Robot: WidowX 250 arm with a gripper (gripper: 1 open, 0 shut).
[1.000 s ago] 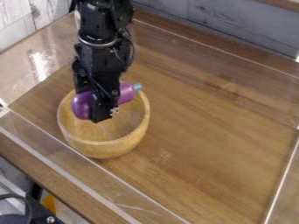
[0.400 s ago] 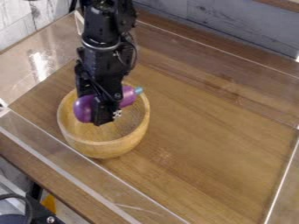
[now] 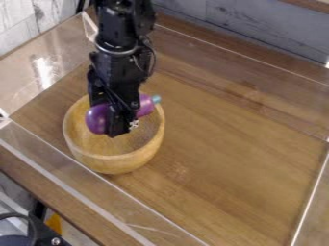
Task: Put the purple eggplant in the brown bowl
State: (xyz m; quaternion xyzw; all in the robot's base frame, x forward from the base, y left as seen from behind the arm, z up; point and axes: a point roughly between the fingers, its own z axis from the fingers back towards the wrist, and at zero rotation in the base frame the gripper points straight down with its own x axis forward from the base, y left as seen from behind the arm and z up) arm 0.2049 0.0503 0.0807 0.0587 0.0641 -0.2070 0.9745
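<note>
The purple eggplant [image 3: 99, 116] is seen inside the upper opening of the brown bowl [image 3: 115, 149], level with the far part of the rim, and it is gripped between the black fingers of the gripper [image 3: 115, 113]. Its body is glossy, rounded and a deep violet, with a bright highlight on the left bulge. It is laid roughly level, the thick end turned to the left and the narrower end to the right, where a small teal-green stem cap [image 3: 156, 98] is shown sticking out past the fingers above the bowl's far right rim. The middle of the fruit is hidden by the gripper.

The jaws are held partly apart by the width of the eggplant, so a firm hold on it is shown rather than a free gap. The eggplant is not touching the bowl's floor, since the inside of the bowl is seen beneath it.

The gripper is pointed straight down, and the black arm [image 3: 122, 43] is carried almost upright above it, rising to the top edge of the view with cabling along its side.

The bowl is round, pale brown and thick-walled, with grain visible on its inner wall, and it is set on the left near part of a wooden table [image 3: 244, 144] edged with clear raised borders.
</note>
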